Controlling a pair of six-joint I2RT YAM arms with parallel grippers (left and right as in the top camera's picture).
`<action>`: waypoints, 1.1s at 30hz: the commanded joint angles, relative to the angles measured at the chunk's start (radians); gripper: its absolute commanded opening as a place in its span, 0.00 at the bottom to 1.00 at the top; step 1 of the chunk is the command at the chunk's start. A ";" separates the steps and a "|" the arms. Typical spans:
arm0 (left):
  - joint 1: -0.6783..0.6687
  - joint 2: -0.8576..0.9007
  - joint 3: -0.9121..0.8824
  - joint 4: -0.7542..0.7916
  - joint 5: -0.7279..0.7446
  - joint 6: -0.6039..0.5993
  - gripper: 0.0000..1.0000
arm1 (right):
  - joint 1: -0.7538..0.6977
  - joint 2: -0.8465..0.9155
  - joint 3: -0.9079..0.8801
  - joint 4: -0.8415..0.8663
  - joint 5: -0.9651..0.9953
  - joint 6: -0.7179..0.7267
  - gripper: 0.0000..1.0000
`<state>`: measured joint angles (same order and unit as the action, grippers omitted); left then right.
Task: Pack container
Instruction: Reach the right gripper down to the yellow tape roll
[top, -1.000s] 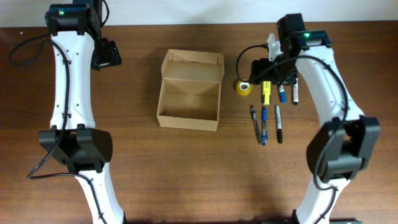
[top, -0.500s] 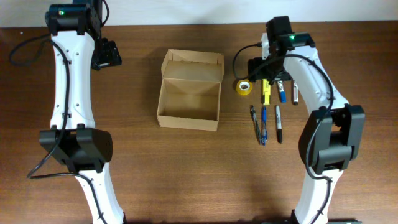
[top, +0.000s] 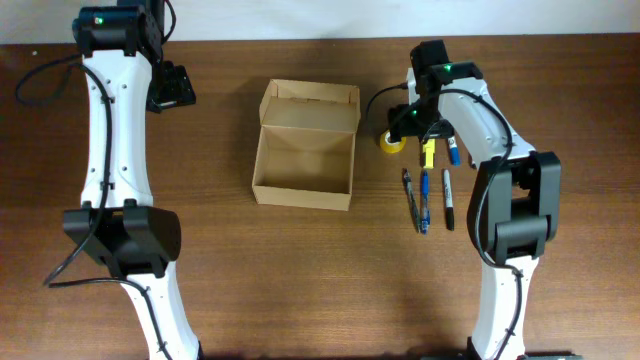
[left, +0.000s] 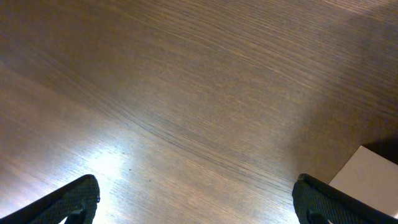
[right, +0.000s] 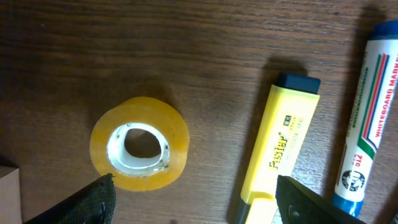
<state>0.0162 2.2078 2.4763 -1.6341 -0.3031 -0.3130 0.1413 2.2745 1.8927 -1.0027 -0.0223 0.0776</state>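
Note:
The container (top: 304, 165) is an open tan cardboard box at mid table, its flap lid standing at the far side. It looks empty. A yellow tape roll (top: 391, 142) lies right of it and shows in the right wrist view (right: 139, 151). A yellow highlighter (right: 275, 149) and a whiteboard marker (right: 365, 118) lie beside it. My right gripper (top: 416, 125) is open and empty, hovering over the tape roll and highlighter (top: 427, 152). My left gripper (top: 172, 88) is open and empty over bare table at the far left.
A black pen, a blue pen (top: 415, 199) and a black marker (top: 448, 198) lie in a row right of the box. A corner of the box shows in the left wrist view (left: 372, 183). The wood table (top: 300, 270) extends towards the front.
My right gripper has moved down over the tape roll and highlighter. The left arm has not moved.

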 joint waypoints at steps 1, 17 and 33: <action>0.003 -0.003 -0.005 0.002 0.000 0.005 1.00 | 0.003 0.026 0.017 0.009 0.020 0.002 0.82; 0.003 -0.003 -0.005 0.002 0.000 0.005 1.00 | 0.005 0.072 0.017 0.039 0.020 0.002 0.82; 0.003 -0.003 -0.005 0.002 0.000 0.005 1.00 | 0.020 0.090 0.017 0.047 0.020 -0.014 0.79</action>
<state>0.0162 2.2078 2.4763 -1.6337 -0.3031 -0.3130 0.1436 2.3276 1.8965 -0.9630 -0.0059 0.0772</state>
